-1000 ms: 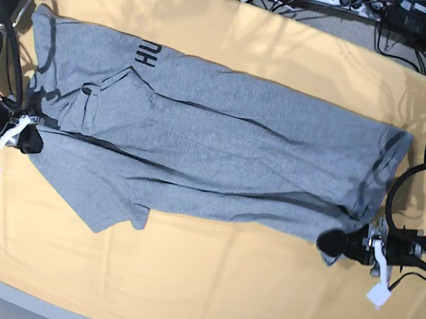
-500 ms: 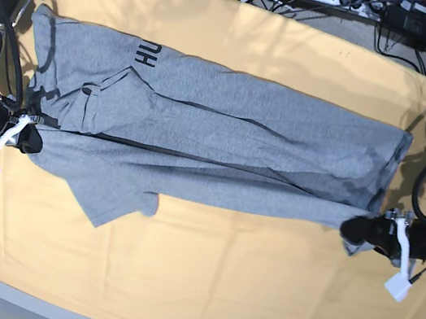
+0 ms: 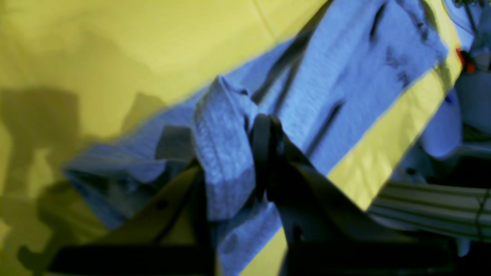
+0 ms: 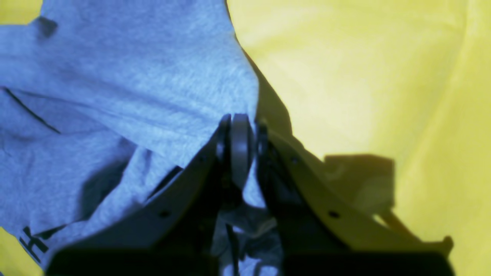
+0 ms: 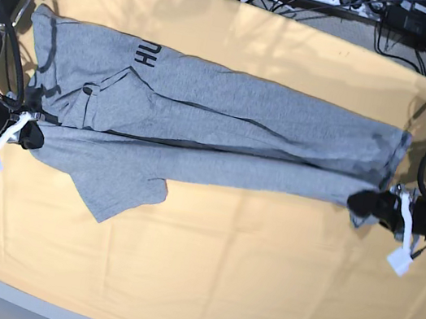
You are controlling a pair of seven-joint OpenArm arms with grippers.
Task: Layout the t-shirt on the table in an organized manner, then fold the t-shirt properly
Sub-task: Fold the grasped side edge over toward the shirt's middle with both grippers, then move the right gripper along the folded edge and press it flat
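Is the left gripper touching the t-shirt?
Touching. In the left wrist view the left gripper is shut on a bunched fold of the t-shirt, with cloth pinched between its jaws.

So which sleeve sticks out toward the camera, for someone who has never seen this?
Start at the peach table and find the grey t-shirt stretched across it. From the shirt's near edge, toward the right gripper, one short sleeve pokes out as a loose flap, the only part crossing that otherwise straight edge.

Overhead base view; two close wrist views.
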